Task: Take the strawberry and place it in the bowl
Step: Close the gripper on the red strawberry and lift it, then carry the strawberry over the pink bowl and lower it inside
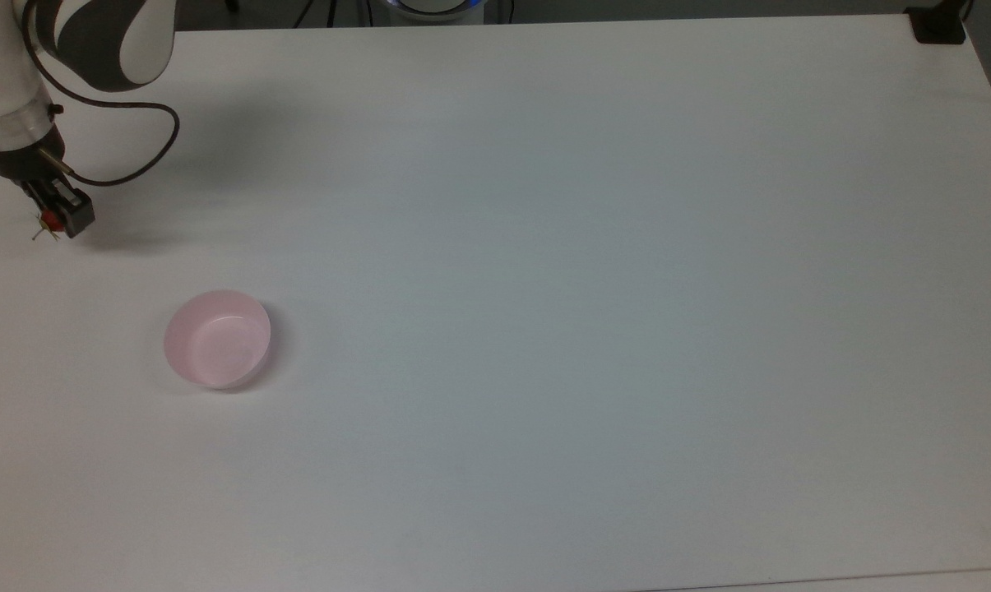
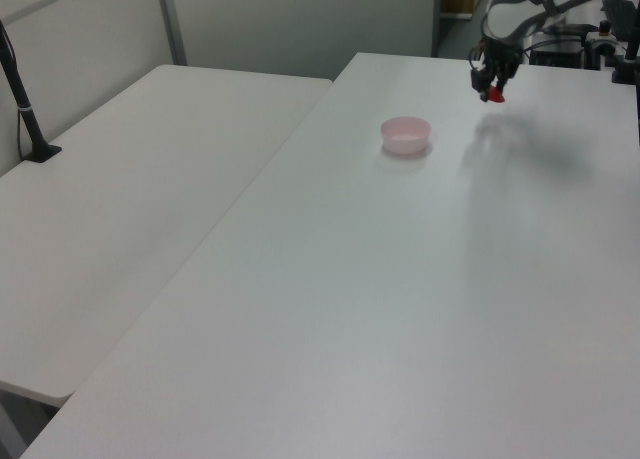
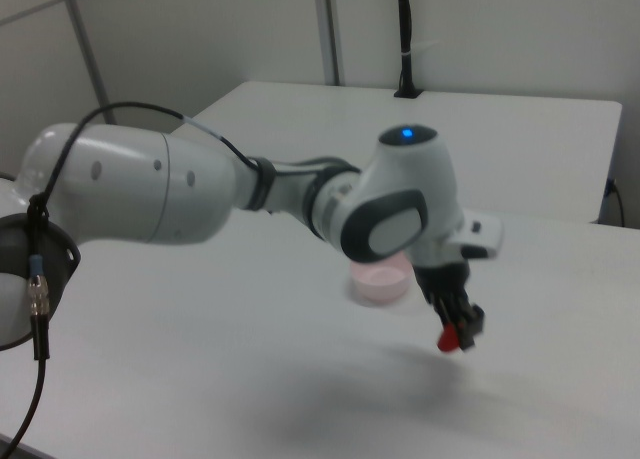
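My gripper (image 1: 55, 220) (image 2: 493, 91) (image 3: 455, 331) is shut on the small red strawberry (image 1: 48, 220) (image 2: 495, 95) (image 3: 450, 339) and holds it clear above the white table, near the top view's left edge. Its fingers hide most of the fruit; a bit of red and the spiky stem stick out. The pale pink bowl (image 1: 217, 338) (image 2: 405, 134) (image 3: 379, 280) stands empty on the table, below and to the right of the gripper in the top view. In the left view the gripper hangs up and to the right of the bowl.
The big white table (image 1: 594, 312) carries only the bowl. A black cable (image 1: 145, 156) loops from the arm's wrist. A black post base (image 1: 937, 26) sits at the top view's far right corner. A second white table (image 2: 130, 189) stands at the left view's left.
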You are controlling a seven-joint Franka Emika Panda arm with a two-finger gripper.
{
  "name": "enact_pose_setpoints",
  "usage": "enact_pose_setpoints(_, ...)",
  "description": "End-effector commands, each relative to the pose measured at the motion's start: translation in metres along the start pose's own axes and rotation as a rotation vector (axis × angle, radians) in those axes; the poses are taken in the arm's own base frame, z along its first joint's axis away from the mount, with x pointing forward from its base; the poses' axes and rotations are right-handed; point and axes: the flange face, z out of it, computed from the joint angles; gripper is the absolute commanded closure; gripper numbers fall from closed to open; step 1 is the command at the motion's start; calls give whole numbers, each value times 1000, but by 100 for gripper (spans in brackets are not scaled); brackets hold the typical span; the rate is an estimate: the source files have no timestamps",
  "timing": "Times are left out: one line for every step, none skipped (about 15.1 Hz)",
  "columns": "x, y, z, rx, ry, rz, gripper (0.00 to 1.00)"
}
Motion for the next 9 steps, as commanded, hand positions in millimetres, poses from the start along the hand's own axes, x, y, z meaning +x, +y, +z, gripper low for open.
enact_pose_setpoints(-1, -62, -33, 55, 5, 55, 66)
enact_pose_setpoints(1, -75, -37, 63, 16, 81, 66)
enact_pose_setpoints(2, -84, -43, 70, 28, 106, 66)
enact_pose_setpoints(2, -99, -48, 80, 39, 117, 66)
enact_pose_setpoints(0, -117, -53, 90, 45, 117, 66)
enact_pose_setpoints(-3, -133, -56, 99, 51, 117, 66)
enact_pose_setpoints(-6, -147, -57, 107, 58, 115, 66)
enact_pose_setpoints(-8, -158, -57, 115, 69, 113, 66)
enact_pose_setpoints(-9, -173, -59, 133, 101, 112, 66)
